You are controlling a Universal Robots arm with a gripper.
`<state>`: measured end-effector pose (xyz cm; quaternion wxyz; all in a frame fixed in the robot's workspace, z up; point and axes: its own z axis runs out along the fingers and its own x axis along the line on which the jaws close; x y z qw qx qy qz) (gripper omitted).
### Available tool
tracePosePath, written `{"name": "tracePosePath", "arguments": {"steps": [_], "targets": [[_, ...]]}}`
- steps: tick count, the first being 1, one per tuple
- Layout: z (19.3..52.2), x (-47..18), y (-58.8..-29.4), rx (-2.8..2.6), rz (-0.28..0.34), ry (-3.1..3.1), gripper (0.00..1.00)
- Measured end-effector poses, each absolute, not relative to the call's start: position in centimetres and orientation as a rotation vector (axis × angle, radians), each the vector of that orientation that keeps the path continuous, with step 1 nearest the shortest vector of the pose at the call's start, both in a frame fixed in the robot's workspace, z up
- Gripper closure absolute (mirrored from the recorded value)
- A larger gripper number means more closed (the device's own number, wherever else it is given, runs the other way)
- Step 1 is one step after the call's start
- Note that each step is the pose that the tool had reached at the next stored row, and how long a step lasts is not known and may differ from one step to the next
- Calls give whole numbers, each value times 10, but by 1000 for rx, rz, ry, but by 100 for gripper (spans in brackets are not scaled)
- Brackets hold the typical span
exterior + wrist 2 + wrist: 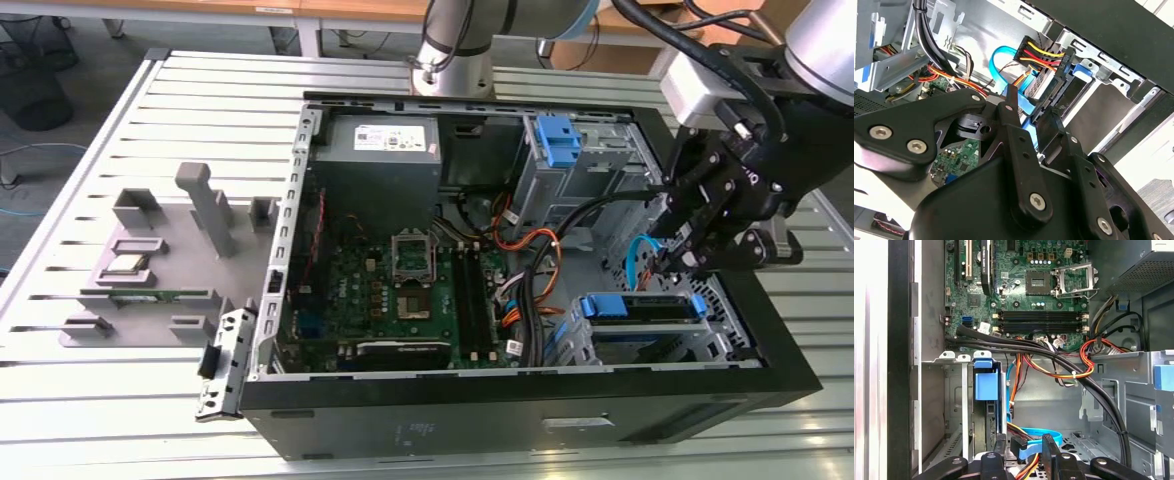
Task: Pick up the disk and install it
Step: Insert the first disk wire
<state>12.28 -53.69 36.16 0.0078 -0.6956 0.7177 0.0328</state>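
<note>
Exterior view, clock face centred on the case.

1. Table (80, 400): slatted metal, carrying all items.
2. Case (534, 425): black tower on its side, side panel off, interior exposed.
3. Arm (461, 40): base stands at 12 o'clock behind the case. Its wrist comes in over the case edge at 3 o'clock.
4. Motherboard (400, 290) (1019, 295): green, on the case floor from centre to 8 o'clock. The processor socket is bare and the memory slots are unfilled.
5. Power supply (380, 140): grey box at 11 o'clock.
6. Fixture (174, 250): grey block on the table at 9 o'clock, right beside the case, with a green strip (147, 294) lying in it.
7. Disk (641, 307) (986, 385): seated in the drive bay at 4 o'clock, inside the case, with its blue frame showing at the bay mouth. No part of the tool touches it.
8. Bracket (555, 138): bare blue piece in the upper cage at 1 o'clock.
9. Gripper (683, 268) (1031, 102) (1024, 439): hangs just above the bay at 3 to 4 o'clock, near the disk. The fingers (1011, 107) are spread.
10. Cable (641, 255) (1036, 435) (1004, 60): blue ribbon looped beside the bay. In both wrist views it passes the gap between the fingers. Contact cannot be judged.
</note>
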Motion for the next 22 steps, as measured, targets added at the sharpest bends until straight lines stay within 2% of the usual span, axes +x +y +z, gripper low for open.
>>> {"name": "tracePosePath", "arguments": {"steps": [11, 12, 13, 14, 20, 21, 22], "targets": [[361, 123, -537, -2174, 103, 2243, 59], [361, 123, -537, -2174, 103, 2243, 65], [361, 123, -537, -2174, 103, 2243, 65], [361, 123, -537, -2174, 103, 2243, 72], [361, 123, -537, -2174, 103, 2243, 73], [361, 123, -537, -2174, 103, 2243, 80], [361, 123, -537, -2174, 103, 2243, 80]]}}
